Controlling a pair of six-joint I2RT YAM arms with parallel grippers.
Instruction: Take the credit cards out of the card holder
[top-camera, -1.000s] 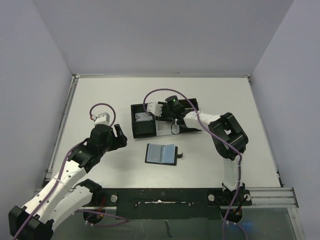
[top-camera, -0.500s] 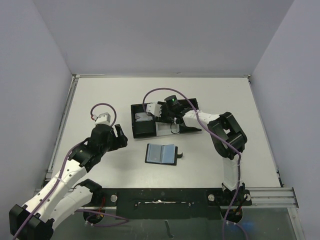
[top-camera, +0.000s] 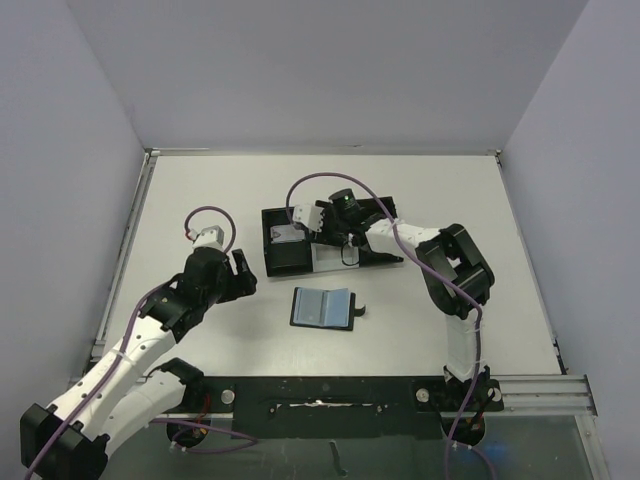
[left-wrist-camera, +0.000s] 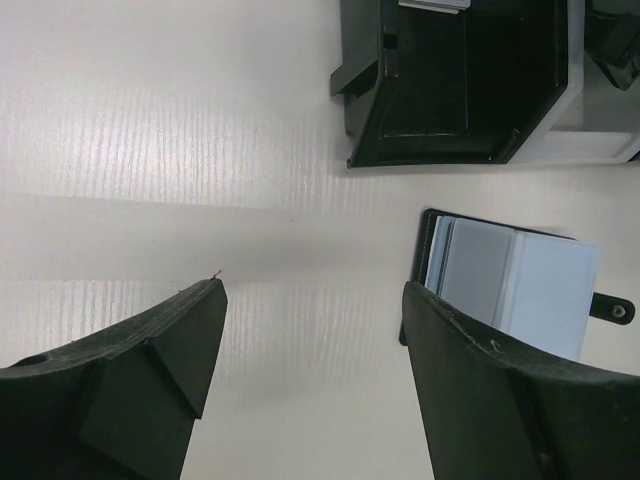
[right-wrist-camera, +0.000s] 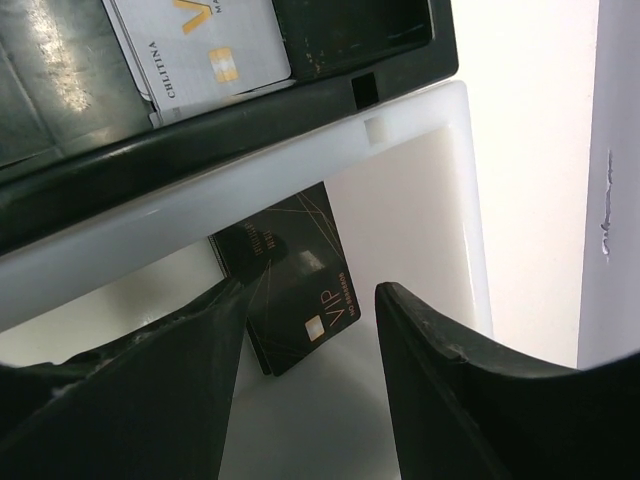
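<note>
Fingers of the left gripper stand wide apart, and we see only bare table between them. They hold nothing and touch nothing. This gripper hangs over the table to the left of the holder, well clear of it.

On the right gripper the fingers are also spread. Its wrist view looks down between them into the white tray, where a black card marked VIP lies flat on the floor. The right finger stands clear of this card. The left finger overlaps the card's near edge in the view, and we cannot tell whether it touches. Nothing is pinched.

Just beyond the tray wall is the black box, and in it lies a grey card with a gold V and a chip.

The holder lies open and flat on the table, near the box and tray but apart from them, between the two arms. Its blue-grey pockets face up and its small black tab sticks out to the right. We cannot tell whether any card remains in the pockets.
</note>
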